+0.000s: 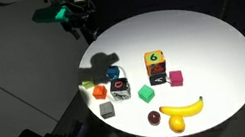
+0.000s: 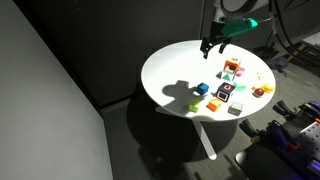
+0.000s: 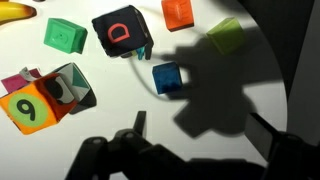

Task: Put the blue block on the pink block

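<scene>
The blue block (image 3: 166,77) lies on the round white table (image 1: 198,35), next to the black cube with marks (image 3: 122,33). It also shows in both exterior views (image 1: 113,73) (image 2: 203,88). The pink block (image 1: 175,76) sits beside the taller orange "6" block (image 1: 153,61). In the wrist view only a part of the pink block (image 3: 13,82) shows at the left edge. My gripper (image 3: 205,130) is open and empty. It hangs high above the table's edge (image 1: 76,21) (image 2: 212,42), well apart from both blocks.
An orange cube (image 3: 177,11), a green cube (image 3: 64,34) (image 1: 145,94), an olive cube (image 3: 224,36) and a grey cube (image 1: 106,109) lie round the blue block. A banana (image 1: 182,109), a lemon (image 1: 178,123) and a dark fruit (image 1: 155,118) lie at the front edge.
</scene>
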Motion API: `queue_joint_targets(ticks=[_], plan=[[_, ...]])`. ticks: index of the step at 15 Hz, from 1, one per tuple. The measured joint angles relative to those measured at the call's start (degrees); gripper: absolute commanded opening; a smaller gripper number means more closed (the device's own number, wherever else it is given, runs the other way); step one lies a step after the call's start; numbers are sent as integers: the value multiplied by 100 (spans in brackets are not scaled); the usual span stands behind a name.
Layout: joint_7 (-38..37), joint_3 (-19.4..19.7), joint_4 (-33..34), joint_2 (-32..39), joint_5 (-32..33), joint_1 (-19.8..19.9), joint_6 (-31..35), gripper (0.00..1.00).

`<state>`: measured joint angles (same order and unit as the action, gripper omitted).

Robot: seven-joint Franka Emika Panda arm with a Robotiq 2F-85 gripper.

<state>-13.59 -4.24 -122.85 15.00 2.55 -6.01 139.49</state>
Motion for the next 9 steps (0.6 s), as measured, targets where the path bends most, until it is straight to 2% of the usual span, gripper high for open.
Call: queue_joint_targets(ticks=[9], plan=[[328,191,640,973,0,1,123,100]])
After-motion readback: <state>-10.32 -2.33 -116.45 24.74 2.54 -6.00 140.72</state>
